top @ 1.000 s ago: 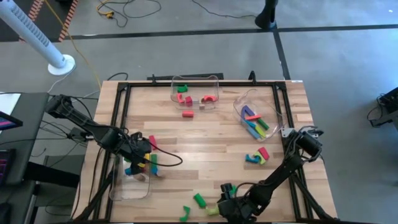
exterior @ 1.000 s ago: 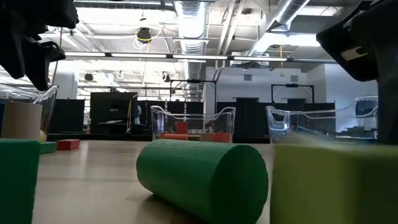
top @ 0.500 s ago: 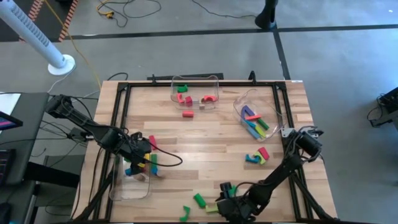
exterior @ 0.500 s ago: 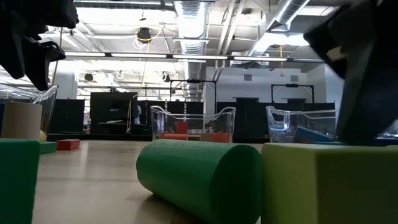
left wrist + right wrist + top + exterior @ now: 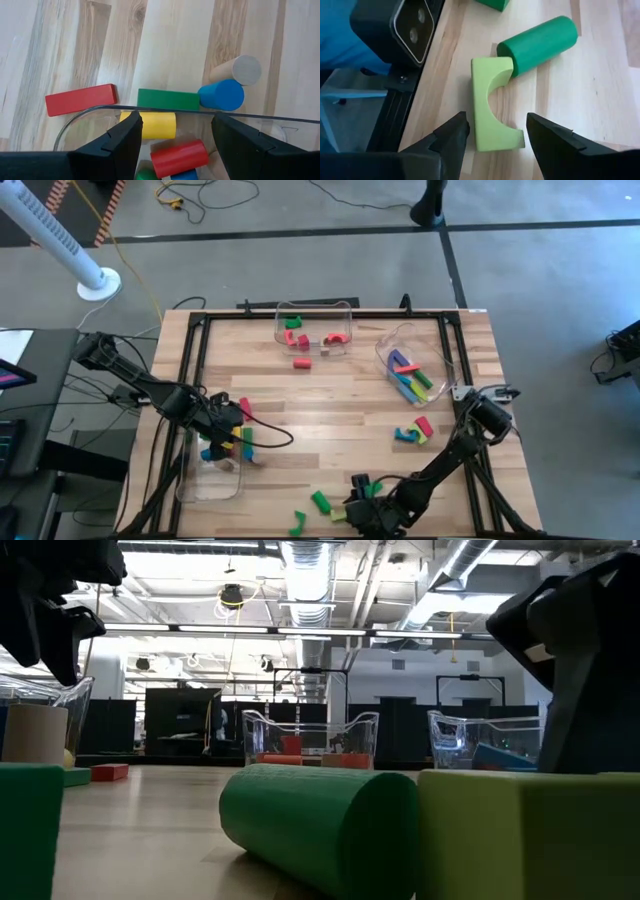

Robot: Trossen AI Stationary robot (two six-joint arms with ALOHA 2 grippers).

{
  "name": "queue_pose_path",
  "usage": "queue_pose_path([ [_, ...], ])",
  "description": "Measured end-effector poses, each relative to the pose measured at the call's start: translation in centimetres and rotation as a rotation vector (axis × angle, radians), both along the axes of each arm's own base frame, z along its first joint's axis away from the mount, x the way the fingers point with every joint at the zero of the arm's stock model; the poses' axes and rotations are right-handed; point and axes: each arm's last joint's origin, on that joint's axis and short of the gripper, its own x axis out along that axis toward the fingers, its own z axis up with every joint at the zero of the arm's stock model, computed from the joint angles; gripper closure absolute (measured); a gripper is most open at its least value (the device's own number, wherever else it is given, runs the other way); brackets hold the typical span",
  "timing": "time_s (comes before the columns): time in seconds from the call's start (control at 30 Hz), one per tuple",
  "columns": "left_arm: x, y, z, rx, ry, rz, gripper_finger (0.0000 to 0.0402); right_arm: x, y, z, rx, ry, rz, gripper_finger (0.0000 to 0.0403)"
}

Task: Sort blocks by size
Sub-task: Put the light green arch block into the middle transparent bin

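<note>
A light-green arch block lies flat near the table's front edge, one end against a green cylinder. My right gripper is open, low over the arch's other end, one finger on each side. My left gripper hangs open over the rim of a clear bin at the table's left. A yellow cylinder and a red cylinder lie in that bin. Outside it, on the table, lie a red bar, a green bar, a blue cylinder and a tan cylinder. My right gripper has its fingers on either side of the arch's end that lies away from the green cylinder. They come slanting down from above. Narrow gaps seem to remain, and I cannot tell whether a finger touches the arch, which lies flat on the table.
A clear bin at the far edge holds red and green blocks. Another bin at the right holds long bars. Loose blocks lie at the right, and a red one near the far bin. A dark-green block sits at the front edge.
My right gripper has come down over the light-green arch, close to the table's front edge. In the low view the arch has shifted a little toward the green cylinder.
</note>
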Motion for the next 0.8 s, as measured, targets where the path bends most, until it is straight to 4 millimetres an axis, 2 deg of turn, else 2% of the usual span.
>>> queue_pose_path([
  [0.17, 0.0, 0.0, 0.1, -0.002, -0.003, 0.000, 0.0172, -0.1, -0.1, -0.1, -0.009, 0.006, -0.001, 0.0220],
  [0.3, 0.3, -0.1, 1.0, -0.010, -0.033, -0.015, 0.0172, 0.0, -0.1, 0.0, -0.010, 0.003, -0.004, 0.0247],
  [0.63, 0.8, -0.5, 3.8, -0.004, -0.121, -0.095, 0.0172, 0.0, -0.1, 0.0, -0.010, 0.003, -0.004, 0.0246],
  [0.8, 1.4, -0.7, 5.0, 0.029, -0.218, -0.140, 0.0172, 0.2, -0.1, 0.7, -0.065, 0.045, 0.006, 0.0246],
])
